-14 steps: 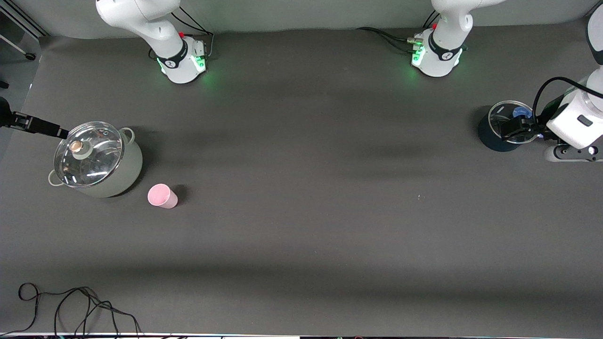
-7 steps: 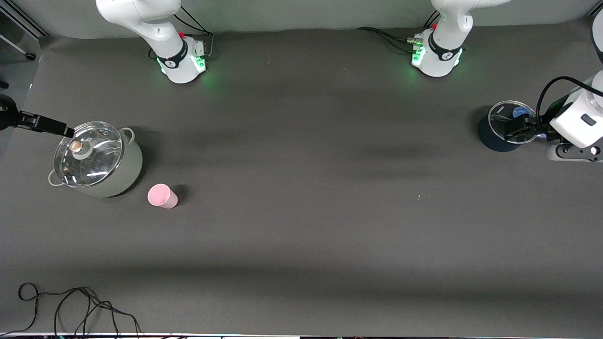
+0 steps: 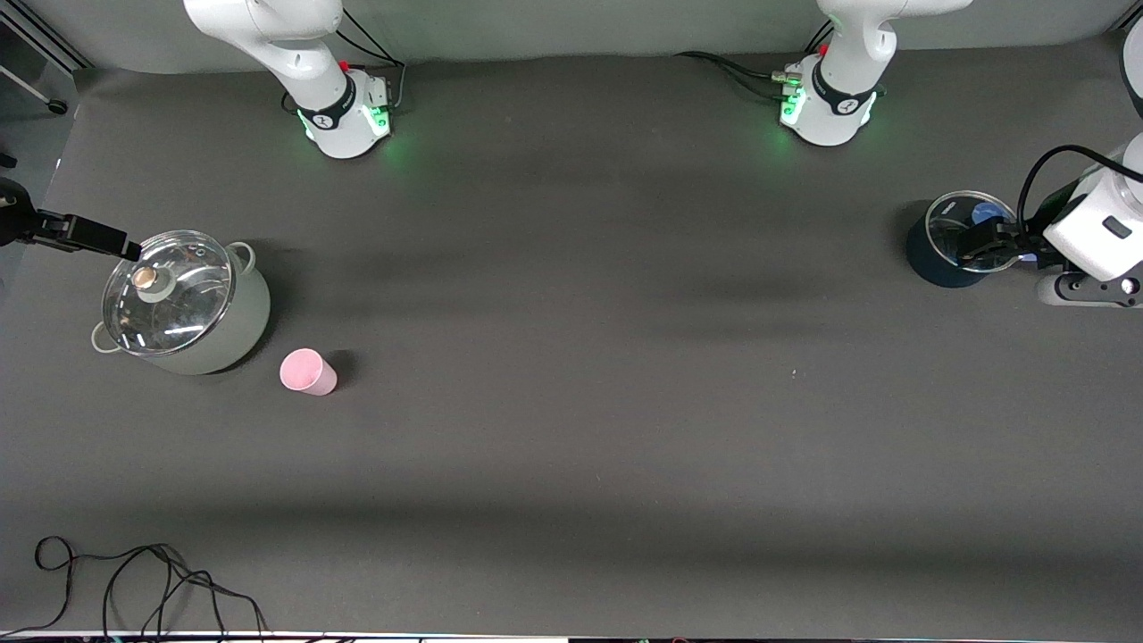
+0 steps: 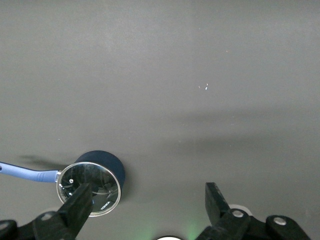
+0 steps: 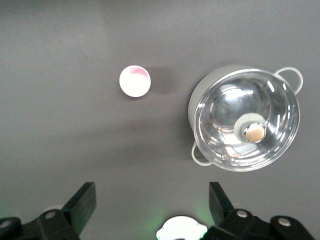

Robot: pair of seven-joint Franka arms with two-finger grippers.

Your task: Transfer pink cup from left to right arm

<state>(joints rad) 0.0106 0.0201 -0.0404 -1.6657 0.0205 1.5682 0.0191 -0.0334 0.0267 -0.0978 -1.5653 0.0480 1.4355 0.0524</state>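
The pink cup (image 3: 308, 371) stands alone on the dark table at the right arm's end, beside a lidded grey-green pot and a little nearer to the front camera; it also shows in the right wrist view (image 5: 135, 81). My right gripper (image 3: 112, 244) (image 5: 152, 194) hangs open and empty high above the table's edge beside that pot, well apart from the cup. At the left arm's end, my left gripper (image 3: 980, 243) (image 4: 147, 195) hovers open and empty over a dark blue saucepan.
The grey-green pot (image 3: 237, 335) (image 5: 200, 95) carries a glass lid with a knob. The dark blue saucepan (image 3: 929, 261) (image 4: 102, 159) has a glass lid and a blue handle (image 4: 27, 173). Loose black cables (image 3: 134, 580) lie by the table's front edge.
Both hands have drifted only slightly: the left gripper a little toward its end of the table, the right one a touch toward the pot. The cup has not moved.
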